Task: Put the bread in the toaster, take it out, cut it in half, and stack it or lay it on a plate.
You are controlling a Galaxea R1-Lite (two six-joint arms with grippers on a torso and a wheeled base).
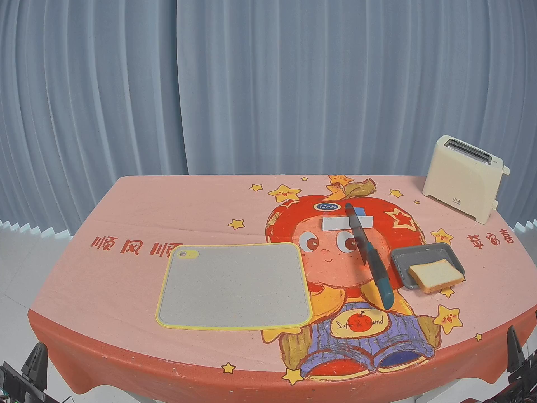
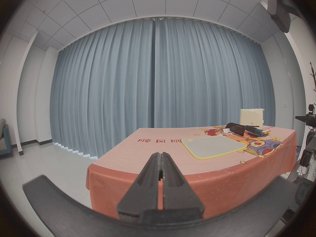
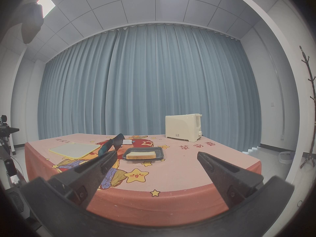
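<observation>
The bread (image 1: 436, 275) is one square slice, pale on its face with a tan crust, lying flat in a dark grey tray (image 1: 419, 254) on the right side of the table (image 1: 168, 208). A knife (image 1: 369, 253) with a teal handle lies just left of the tray, the cream toaster (image 1: 464, 177) stands at the far right corner, and a grey board (image 1: 234, 285) lies left of the knife. The right gripper (image 3: 156, 154) hangs off the table's near edge with its jaws wide apart, well short of the bread, which lies ahead of the gap. The left gripper (image 2: 160, 155), jaws pressed together, sits off the near left corner, well apart from the bread.
</observation>
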